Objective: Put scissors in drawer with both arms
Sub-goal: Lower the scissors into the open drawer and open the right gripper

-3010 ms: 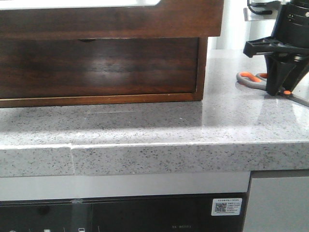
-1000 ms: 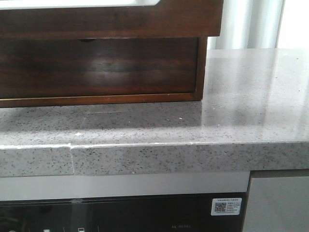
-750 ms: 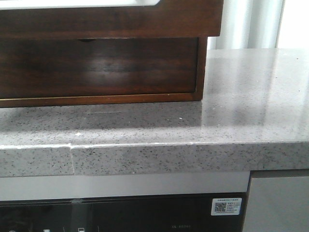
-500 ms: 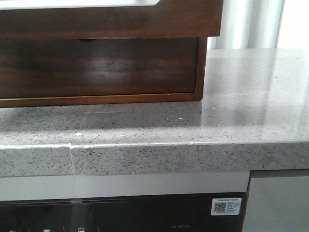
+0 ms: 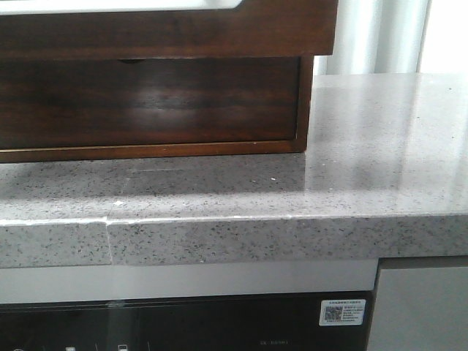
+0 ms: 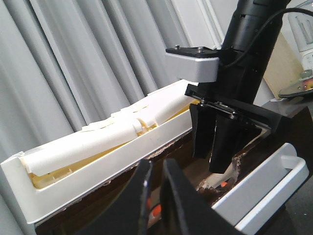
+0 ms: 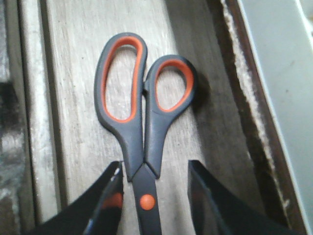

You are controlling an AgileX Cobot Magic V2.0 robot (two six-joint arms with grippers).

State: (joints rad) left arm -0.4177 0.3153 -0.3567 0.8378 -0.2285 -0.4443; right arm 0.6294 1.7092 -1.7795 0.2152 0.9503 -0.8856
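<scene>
The scissors (image 7: 143, 142), grey with orange-lined loops and an orange pivot dot, lie flat on the pale wooden floor of the drawer (image 7: 73, 98). My right gripper (image 7: 154, 166) is open, one finger on each side of the pivot with a gap on both sides. In the left wrist view the right gripper (image 6: 212, 156) reaches down into the pulled-out drawer (image 6: 176, 156). My left gripper (image 6: 156, 164) hovers above the drawer with its fingers almost together and nothing between them. The front view shows the drawer's dark front (image 5: 168, 33) and no gripper or scissors.
A white tray (image 6: 98, 171) with rolled white paper sits behind the drawer opening. The drawer's white front rim (image 6: 264, 191) lies close to the right gripper. Grey curtains hang behind. The speckled stone counter (image 5: 365, 161) runs right of the wooden box.
Three seconds ago the right gripper stood over the scissors on the counter at the right of the front view. Both have left that view. The last second shows no change there.
</scene>
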